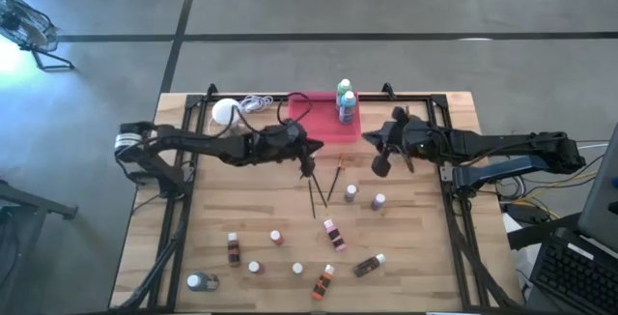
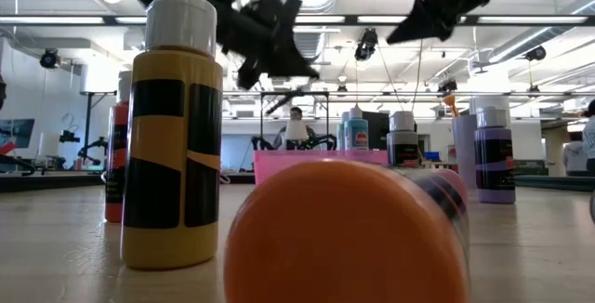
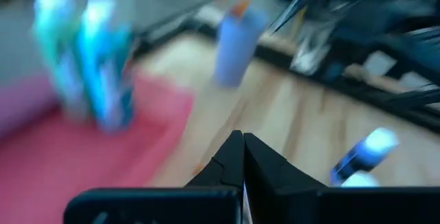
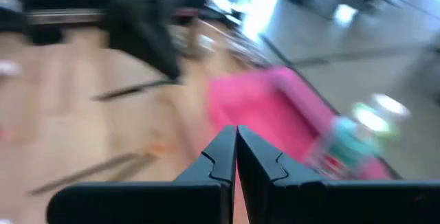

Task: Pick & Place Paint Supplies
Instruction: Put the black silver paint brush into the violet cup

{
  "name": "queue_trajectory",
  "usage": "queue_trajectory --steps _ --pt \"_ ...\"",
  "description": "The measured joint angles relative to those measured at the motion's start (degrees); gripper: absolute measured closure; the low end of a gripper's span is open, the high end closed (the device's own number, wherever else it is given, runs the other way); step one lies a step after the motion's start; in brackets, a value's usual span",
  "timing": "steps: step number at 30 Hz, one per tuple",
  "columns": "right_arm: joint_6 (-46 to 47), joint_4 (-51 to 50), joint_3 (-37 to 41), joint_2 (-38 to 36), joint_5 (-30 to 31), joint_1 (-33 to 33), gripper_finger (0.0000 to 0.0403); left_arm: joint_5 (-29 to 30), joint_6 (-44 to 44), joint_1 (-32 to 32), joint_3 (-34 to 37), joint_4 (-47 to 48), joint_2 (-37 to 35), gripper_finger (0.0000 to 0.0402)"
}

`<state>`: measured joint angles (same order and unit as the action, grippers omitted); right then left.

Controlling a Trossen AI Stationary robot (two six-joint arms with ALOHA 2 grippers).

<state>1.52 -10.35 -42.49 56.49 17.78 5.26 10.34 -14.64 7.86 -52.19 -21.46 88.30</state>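
no readable writing on bottles (image 2: 172,136)

A wooden table (image 1: 415,257) stands on a gray floor (image 1: 386,6) with dark lines. Long ceiling lights (image 2: 84,19) shine bright. A keyboard (image 1: 576,276) sits beside the table.

The high camera is looking straight down on the whole worktop (image 1: 406,257). The low camera is sitting at worktop level, very near a yellow bottle (image 2: 173,136), facing the room. Both wrist cameras are sharing the pink tray (image 3: 62,155) near the far edge.
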Motion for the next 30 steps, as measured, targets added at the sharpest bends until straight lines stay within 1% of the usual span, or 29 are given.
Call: queue_trajectory --steps 2,5,9,11,15,17,20,24,28,30 --pt "-1.1 4.4 1.0 0.3 -6.0 0.0 0.0394 -3.4 4.6 0.4 0.0 -4.0 -0.5 0.0400" --pt "-1.1 10.1 2.1 1.2 -13.8 0.0 0.0394 -10.0 9.5 1.4 0.0 -8.5 -0.9 0.0400" --pt "2.4 14.6 2.2 3.2 -21.1 0.0 0.0391 -19.6 13.0 2.7 0.0 -13.0 -0.9 0.0400" --pt "3.7 15.3 2.2 4.6 -23.2 0.0 0.0381 -23.4 14.2 3.3 0.0 -14.8 -0.9 0.0400" --pt "6.3 16.6 1.9 7.2 -24.2 -0.4 0.0347 -29.9 16.3 4.6 0.0 -16.3 -1.0 0.0400" --pt "7.3 18.6 1.9 8.9 -24.3 -0.6 0.0324 -31.6 16.4 4.9 0.0 -16.9 -1.2 0.0400" --pt "7.5 23.2 1.9 11.7 -24.2 -0.9 0.0289 -31.9 17.6 5.1 0.7 -18.3 -1.2 0.0400" --pt "7.5 29.0 1.8 15.1 -23.8 -0.9 0.0249 -31.9 18.0 5.3 3.4 -22.8 -1.2 0.0400" --pt "7.9 33.9 1.8 18.1 -23.5 -0.9 0.0220 -31.8 18.1 5.7 4.5 -26.3 -1.2 0.0401" --pt "8.5 35.8 1.8 19.4 -22.4 -0.9 0.0210 -31.7 18.2 5.9 4.6 -27.3 -1.2 0.0401"
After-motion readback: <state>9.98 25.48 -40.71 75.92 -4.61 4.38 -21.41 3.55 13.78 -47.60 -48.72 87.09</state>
